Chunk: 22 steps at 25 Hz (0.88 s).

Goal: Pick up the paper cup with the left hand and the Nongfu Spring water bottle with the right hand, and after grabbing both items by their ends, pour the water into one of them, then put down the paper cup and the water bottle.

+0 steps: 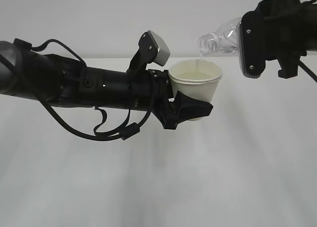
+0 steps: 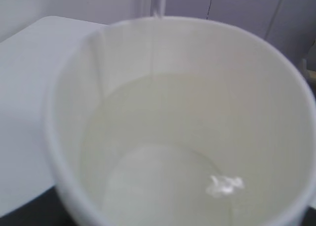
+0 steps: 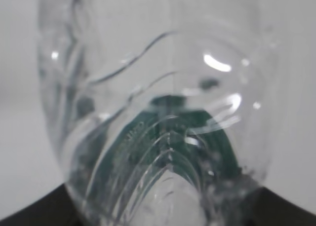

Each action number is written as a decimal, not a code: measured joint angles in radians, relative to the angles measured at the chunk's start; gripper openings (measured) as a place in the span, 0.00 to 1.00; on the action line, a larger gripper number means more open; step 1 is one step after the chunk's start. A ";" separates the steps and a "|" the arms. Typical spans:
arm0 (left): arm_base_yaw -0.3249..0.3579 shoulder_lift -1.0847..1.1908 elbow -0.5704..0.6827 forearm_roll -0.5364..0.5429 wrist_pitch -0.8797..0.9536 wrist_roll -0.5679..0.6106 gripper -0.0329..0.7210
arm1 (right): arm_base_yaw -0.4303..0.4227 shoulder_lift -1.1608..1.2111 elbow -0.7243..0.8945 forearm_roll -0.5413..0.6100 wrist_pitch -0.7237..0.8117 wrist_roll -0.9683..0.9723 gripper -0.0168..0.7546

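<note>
At frame centre, paper cup (image 1: 195, 89) held upright above the table (image 1: 223, 177), clamped low on its wall by the left hand (image 1: 187, 109); pale water (image 2: 163, 152) pooled inside. At one o'clock from the cup, Nongfu Spring water bottle (image 1: 220, 40) tilted neck-down over the rim, gripped near its base by the right hand (image 1: 257, 38). Both jaws closed on their loads.

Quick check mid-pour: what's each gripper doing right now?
Left gripper: closed on the paper cup, holding it upright near its base.
Right gripper: closed on the water bottle, tilted with its neck over the cup.
</note>
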 joint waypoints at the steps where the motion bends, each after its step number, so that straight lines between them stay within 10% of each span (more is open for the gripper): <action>1: 0.000 0.000 0.000 0.000 0.000 0.000 0.62 | 0.000 0.000 0.000 0.000 -0.005 0.008 0.52; 22: 0.000 0.000 0.000 -0.041 0.014 0.024 0.62 | 0.000 0.000 0.000 0.000 -0.044 0.309 0.51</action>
